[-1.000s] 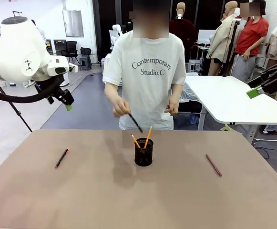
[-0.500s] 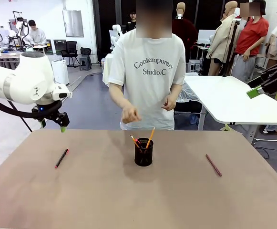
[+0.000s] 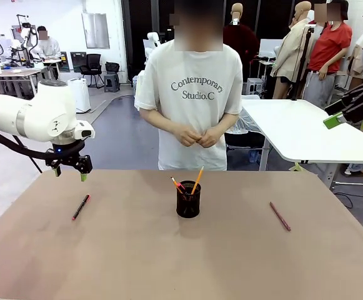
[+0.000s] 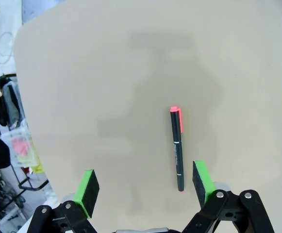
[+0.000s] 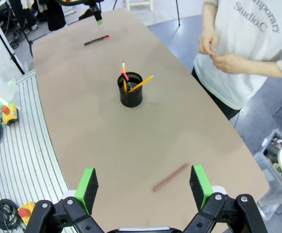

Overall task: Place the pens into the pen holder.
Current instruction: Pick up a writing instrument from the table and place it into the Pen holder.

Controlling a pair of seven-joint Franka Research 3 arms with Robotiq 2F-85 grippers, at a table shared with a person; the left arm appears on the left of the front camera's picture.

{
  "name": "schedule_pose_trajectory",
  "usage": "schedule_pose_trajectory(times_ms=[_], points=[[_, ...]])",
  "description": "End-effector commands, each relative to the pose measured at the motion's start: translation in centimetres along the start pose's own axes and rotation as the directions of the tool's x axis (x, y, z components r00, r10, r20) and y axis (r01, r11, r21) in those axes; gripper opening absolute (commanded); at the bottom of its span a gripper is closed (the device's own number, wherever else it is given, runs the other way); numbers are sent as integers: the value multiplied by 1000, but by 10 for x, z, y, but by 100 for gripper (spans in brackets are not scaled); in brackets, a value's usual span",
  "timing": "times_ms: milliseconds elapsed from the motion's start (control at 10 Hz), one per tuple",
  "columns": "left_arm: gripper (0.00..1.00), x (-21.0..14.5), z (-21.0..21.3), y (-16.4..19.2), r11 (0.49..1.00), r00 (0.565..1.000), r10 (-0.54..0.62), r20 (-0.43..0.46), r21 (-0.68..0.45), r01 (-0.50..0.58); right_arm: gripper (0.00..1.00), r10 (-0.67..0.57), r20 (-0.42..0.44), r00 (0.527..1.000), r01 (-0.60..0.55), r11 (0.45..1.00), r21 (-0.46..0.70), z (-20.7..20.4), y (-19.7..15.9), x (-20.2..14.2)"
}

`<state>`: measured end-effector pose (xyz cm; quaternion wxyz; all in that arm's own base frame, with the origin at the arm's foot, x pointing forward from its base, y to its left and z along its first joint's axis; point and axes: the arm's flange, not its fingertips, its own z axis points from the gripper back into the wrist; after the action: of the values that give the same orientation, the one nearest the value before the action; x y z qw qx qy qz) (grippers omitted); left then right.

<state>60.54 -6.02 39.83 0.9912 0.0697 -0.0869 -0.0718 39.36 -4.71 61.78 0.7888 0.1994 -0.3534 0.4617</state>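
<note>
Left hand [image 3: 69,174] hovers released over the black-and-red pen [image 3: 80,207] on the tabletop [image 3: 169,262], so this looks like the approach step. Next: drop down, straddle it, pinch. Reddish pen [image 3: 280,216] lies right of the pen holder [image 3: 188,203]; right hand's [image 5: 143,187] released too.

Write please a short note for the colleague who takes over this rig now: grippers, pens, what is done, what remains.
Left gripper: open, empty, hovering above the black-and-red pen lying on the left side of the table.
Right gripper: open, empty, high above the reddish pen lying on the right side.
Pen holder: mid-table, upright, pens already inside, among them a yellow pen.
Person's hands: clasped, off the table.
Remaining: both lying pens go into the holder.
</note>
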Motion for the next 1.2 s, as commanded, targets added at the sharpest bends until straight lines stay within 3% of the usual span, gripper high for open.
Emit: schedule_pose_trajectory(times_ms=[0,400,1100], points=[[100,10,-12,0,999,998,43,-41,-19,-44,100,10,37,999,-11,1000,9,-1,0,1],[100,6,-44,-15,996,994,17,-110,-80,-26,100,10,37,999,-11,1000,9,-1,0,1],[100,9,-76,-19,993,988,-13,-155,-117,-5,100,10,37,999,-11,1000,9,-1,0,1]])
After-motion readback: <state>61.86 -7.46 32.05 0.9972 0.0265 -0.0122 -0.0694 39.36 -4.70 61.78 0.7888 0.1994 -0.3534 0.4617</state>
